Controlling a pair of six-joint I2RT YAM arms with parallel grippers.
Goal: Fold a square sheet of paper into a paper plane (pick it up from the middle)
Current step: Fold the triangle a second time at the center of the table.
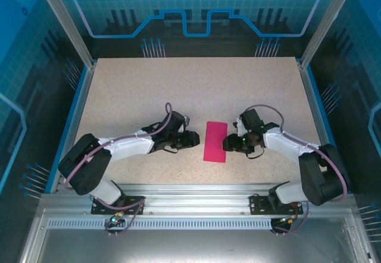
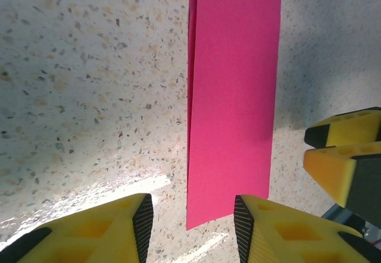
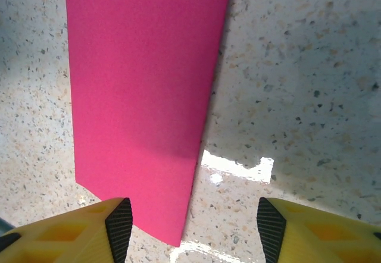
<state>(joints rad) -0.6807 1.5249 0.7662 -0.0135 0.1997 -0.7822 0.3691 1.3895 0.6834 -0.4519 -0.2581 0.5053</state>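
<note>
Speckled beige table [image 1: 178, 84], blue panel walls [image 1: 196, 13] round it. Pink sheet [image 1: 215, 141] lies flat mid-table, a narrow rectangle btwn the 2 grippers. Left gripper [image 1: 191, 138] sits just beside 1 long edge, jaws spread, holding nothing. Right gripper [image 1: 228, 143] is opposite, jaws spread too. Left wrist cam adds 2 paper layers along 1 edge. Right wrist cam catches glare [image 3: 238, 168] by the sheet's corner.

Bright, even overhead light on the speckled table [image 1: 196, 84] in the top view, w/ soft shadows under the arms; blue enclosure walls dimmer. Wrist cams sharp on the pink paper [image 2: 232, 96], w/ white glare patches on the tabletop by its near end and grey shadow to its right. Yellow fingers [image 3: 59, 236] at btm edge slightly soft.
</note>
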